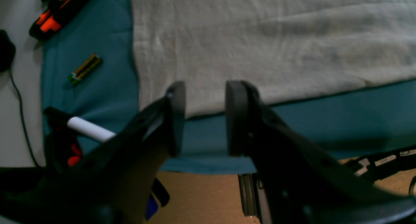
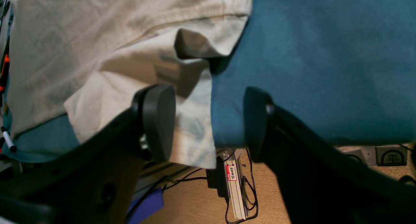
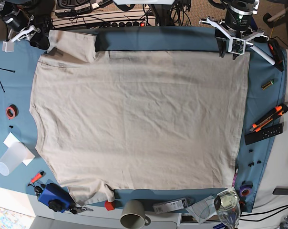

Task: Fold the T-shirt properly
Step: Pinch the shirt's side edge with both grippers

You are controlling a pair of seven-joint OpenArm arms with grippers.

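Nearest the camera, the left fingers [image 1: 203,120] are standing spread over the edge of the T-shirt [image 1: 227,58], pinching nothing. 1 shirt is lying broad and mostly flat on the blue cloth [image 3: 149,194], with 1 flap [image 2: 195,136] at the right arm's end rumpled and hanging past the cloth's edge. The right fingers [image 2: 208,120] are gaping over that flap, also gripping nothing. Judging by this, the step in hand is lining up the first fold; the next move is calling for both arms to lower, pinch the near edge and lift together.
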